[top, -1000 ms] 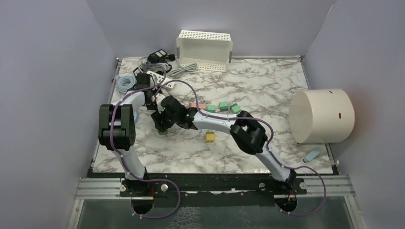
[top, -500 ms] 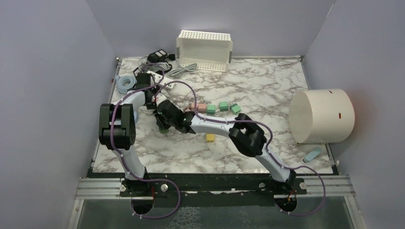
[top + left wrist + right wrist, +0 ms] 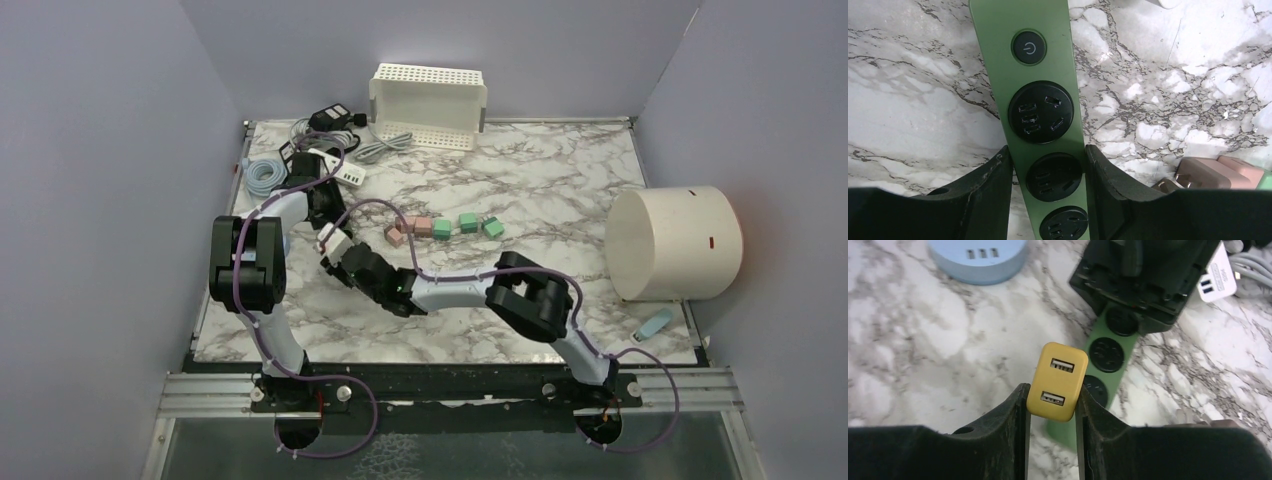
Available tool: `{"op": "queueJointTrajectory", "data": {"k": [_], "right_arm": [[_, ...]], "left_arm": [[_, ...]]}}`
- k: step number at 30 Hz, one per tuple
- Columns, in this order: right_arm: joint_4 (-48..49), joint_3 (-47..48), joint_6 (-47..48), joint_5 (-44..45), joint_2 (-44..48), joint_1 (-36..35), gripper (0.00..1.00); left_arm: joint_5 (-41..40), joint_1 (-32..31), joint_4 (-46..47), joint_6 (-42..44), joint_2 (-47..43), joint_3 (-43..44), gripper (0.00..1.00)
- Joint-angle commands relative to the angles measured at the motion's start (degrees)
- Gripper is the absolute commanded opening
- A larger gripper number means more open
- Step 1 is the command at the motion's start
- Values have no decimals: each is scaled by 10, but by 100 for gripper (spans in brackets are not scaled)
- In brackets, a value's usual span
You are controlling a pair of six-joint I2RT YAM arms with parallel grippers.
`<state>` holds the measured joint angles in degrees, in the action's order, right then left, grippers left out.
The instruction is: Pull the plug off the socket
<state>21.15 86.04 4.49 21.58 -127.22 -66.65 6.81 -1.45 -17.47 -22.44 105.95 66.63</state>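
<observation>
Nearest me, my right gripper (image 3: 1052,390) is clenched on the yellow plug (image 3: 1057,381), whose two USB ports face the wrist camera. It is held off the green power strip (image 3: 1108,357), and every round socket I can see is bare. Just beyond, my left gripper (image 3: 1048,154) grasps that strip by its long edges at the middle socket (image 3: 1054,176), short of the power button (image 3: 1029,47). To the right lie a row of pink and green blocks (image 3: 445,226), to the left a blue round hub (image 3: 979,255), and farther back a white basket (image 3: 428,105) against the back wall.
</observation>
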Motion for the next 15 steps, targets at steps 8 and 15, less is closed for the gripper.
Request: {"op": "queueJointTrajectory", "data": {"k": [8, 15], "right_arm": [[76, -116, -166, -246, 134, 68, 1], [78, -286, -265, -465, 248, 208, 1]], "left_arm": [[-43, 7, -29, 32, 62, -20, 0], [-49, 24, -49, 56, 69, 36, 0]]}}
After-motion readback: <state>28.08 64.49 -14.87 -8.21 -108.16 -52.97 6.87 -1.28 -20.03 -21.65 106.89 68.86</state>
